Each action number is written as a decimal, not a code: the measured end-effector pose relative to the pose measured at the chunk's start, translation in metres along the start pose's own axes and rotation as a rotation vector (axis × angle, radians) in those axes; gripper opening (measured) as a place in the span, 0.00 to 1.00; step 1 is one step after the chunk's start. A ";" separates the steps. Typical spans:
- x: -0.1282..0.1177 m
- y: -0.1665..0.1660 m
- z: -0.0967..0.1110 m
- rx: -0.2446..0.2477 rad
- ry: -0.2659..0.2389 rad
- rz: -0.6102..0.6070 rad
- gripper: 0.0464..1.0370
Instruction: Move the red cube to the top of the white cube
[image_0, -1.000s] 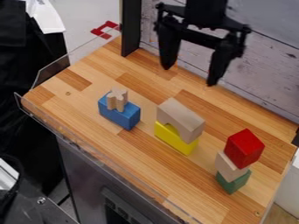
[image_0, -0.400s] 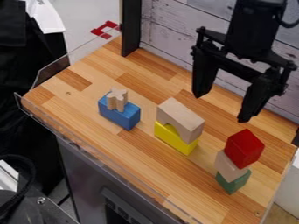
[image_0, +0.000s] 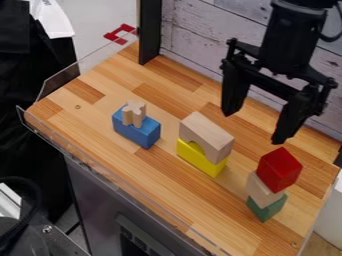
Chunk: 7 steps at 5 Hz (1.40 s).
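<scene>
our black 2-finger hand (image_0: 255, 126) wide open, nothing in it | red wooden cube (image_0: 279, 169) atop pale wooden block (image_0: 264, 190), that on green wooden block (image_0: 267, 208) | prob light, stiff, mb slick; we'd pinch opp side faces mid-height, w/o nudging either block

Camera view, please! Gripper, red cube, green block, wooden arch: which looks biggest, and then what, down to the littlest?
Largest to smallest, as they look here:
1. gripper
2. wooden arch
3. red cube
4. green block, partly hidden under the white cube
</scene>
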<state>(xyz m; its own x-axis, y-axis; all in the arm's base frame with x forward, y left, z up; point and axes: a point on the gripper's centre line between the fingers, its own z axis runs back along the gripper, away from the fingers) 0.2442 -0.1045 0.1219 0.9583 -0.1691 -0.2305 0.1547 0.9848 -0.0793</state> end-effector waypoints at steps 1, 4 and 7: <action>-0.004 -0.010 -0.003 0.011 0.020 -0.029 0.96; 0.004 -0.027 -0.031 0.015 0.100 -0.071 0.96; 0.017 -0.012 -0.037 -0.015 0.097 -0.031 0.64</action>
<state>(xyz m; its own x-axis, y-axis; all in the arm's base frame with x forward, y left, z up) 0.2497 -0.1211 0.0836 0.9251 -0.2035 -0.3207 0.1796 0.9784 -0.1027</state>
